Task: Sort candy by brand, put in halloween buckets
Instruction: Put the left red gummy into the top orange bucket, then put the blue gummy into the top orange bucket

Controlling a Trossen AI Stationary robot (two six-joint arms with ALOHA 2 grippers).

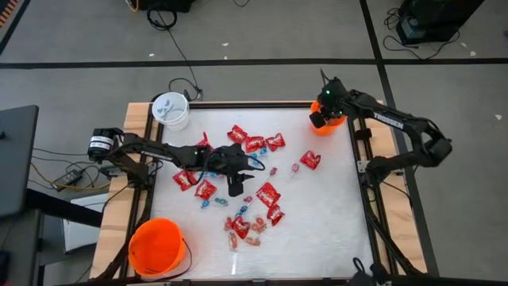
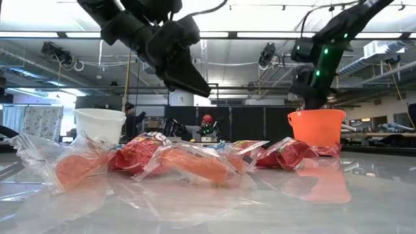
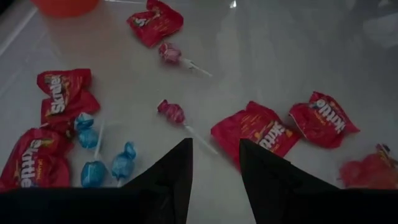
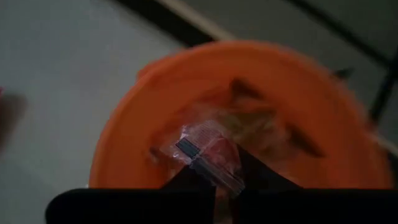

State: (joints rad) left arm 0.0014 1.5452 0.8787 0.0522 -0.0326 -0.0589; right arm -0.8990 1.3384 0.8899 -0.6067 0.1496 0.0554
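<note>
The right tool (image 4: 214, 177) hangs over the small orange bucket (image 1: 332, 125) at the worktop's far right corner, nearly closed on a clear-wrapped sweet (image 4: 208, 155), so this is the drop step; next it needs to open fully. The left tool (image 3: 214, 158) hovers open and empty above the scattered candy (image 1: 250, 199) mid-worktop, nearest a pink lollipop (image 3: 171, 112)

White glossy tabletop (image 1: 333, 214) framed by light wooden edging (image 1: 136, 119). Grey floor (image 1: 262, 32) all around, crossed by black cables (image 1: 178, 48) and dark tape lines. Beyond, ceiling strip lights (image 2: 253, 34) and a person (image 2: 132, 117) standing far back.
</note>
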